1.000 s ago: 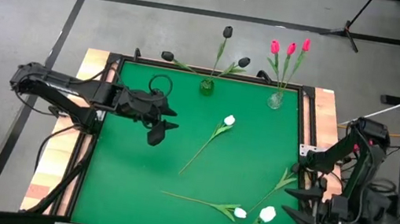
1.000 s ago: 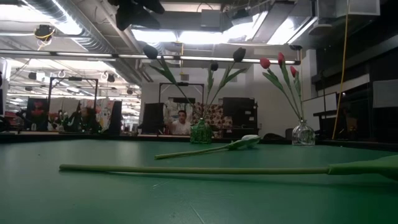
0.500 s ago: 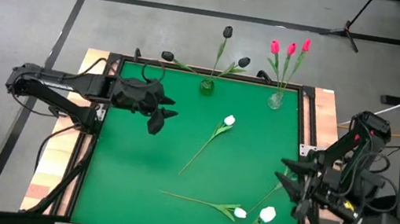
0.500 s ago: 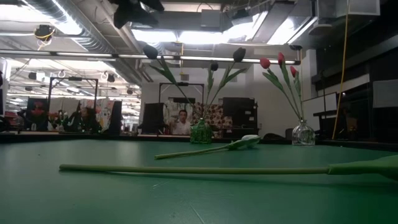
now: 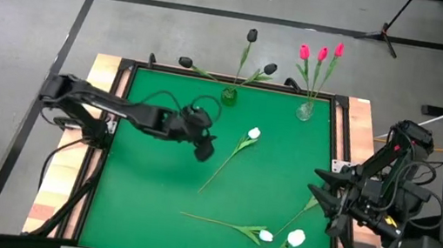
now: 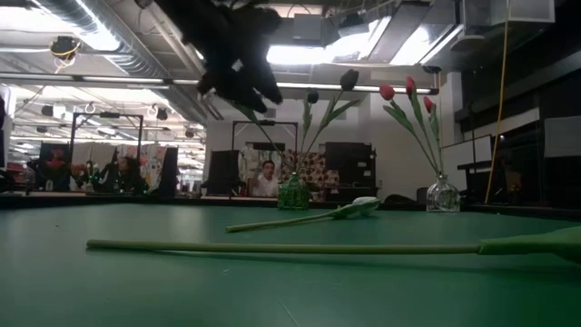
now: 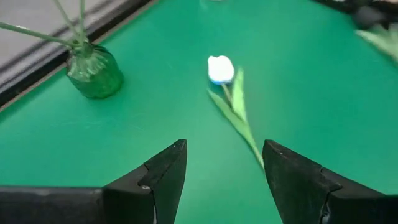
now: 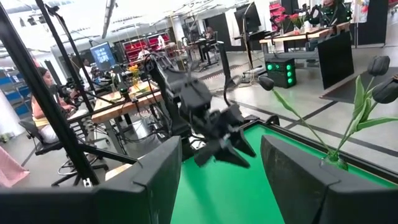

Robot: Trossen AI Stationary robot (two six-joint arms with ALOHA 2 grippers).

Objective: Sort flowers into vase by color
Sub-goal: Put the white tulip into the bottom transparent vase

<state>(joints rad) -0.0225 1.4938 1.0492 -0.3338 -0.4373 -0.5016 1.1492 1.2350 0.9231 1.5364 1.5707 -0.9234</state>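
My left gripper (image 5: 203,146), jaws apart and empty, hangs just beside the white tulip (image 5: 253,133) lying mid-table, its stem running away toward the table's near edge, so left is nearer.

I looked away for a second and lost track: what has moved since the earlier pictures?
The left gripper has swung from the table's left side toward the centre, open and empty, nearing the white tulip lying mid-table. The right gripper lifted from the near right corner and now hovers open at the right edge. Nothing was gripped or released. All flowers, the green vase and the clear vase stayed put.
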